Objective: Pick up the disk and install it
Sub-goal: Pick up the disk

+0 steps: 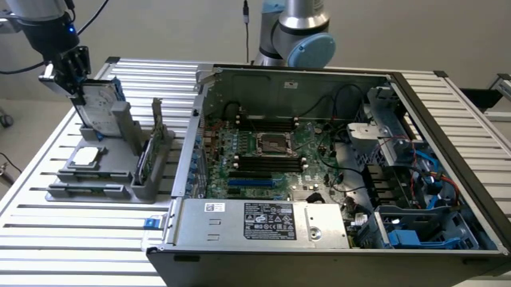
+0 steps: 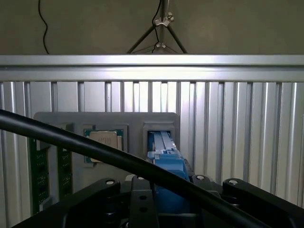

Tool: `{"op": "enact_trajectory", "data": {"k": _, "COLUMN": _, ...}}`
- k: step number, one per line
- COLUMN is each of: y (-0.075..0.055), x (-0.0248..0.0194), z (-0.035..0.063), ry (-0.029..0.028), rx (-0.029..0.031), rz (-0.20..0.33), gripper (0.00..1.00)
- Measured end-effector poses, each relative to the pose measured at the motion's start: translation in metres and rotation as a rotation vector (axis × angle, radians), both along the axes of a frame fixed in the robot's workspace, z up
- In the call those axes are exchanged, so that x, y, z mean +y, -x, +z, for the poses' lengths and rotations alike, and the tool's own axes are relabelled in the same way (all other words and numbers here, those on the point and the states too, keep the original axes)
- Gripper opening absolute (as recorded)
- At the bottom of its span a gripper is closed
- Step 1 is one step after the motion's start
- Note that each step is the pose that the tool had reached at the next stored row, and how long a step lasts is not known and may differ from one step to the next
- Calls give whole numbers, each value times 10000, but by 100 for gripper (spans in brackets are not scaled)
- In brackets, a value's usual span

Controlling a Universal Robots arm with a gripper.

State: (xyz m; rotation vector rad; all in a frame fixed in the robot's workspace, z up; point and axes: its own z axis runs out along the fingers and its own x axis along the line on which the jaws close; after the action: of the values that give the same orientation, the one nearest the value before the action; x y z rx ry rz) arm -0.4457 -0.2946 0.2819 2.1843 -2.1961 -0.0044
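Blue-framed and silver, the disk (image 1: 97,103) stands upright in the grey holder (image 1: 119,122) on the worktop (image 1: 72,245), its top clamped by the end effector (image 1: 78,88). The pickup looks barely begun. The open computer case (image 1: 295,89) sits well apart, so installation is not yet done.

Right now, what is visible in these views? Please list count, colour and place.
table: one, slatted aluminium, under everything
holder: one, grey, on the table, exterior view's left
disk: one, silver-grey in blue carrier, upright at the holder's far end
CPU chip: one, silver, flat on the holder
circuit card: at least one, green, upright in the holder
computer case: one, dark grey, open, exterior view's right
motherboard: one, green, inside the case
gripper: one, black, shut on the disk's top
arms: two, one silver with blue cap, behind the case, one silver and black, at the exterior view's top left
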Motion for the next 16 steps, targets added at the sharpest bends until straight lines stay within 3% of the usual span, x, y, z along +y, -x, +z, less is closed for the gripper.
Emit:
{"op": "enact_trajectory", "data": {"k": 4, "y": 0, "x": 1, "z": 49, "ry": 9, "rx": -35, "rz": -1, "gripper": 33}}
{"op": "enact_trajectory", "data": {"k": 8, "y": 1, "x": 4, "z": 95, "ry": 51, "rx": -108, "rz": -4, "gripper": 33}}
{"op": "enact_trajectory", "data": {"k": 16, "y": 0, "x": 10, "z": 199, "ry": 246, "rx": -329, "rz": -1, "gripper": 33}}
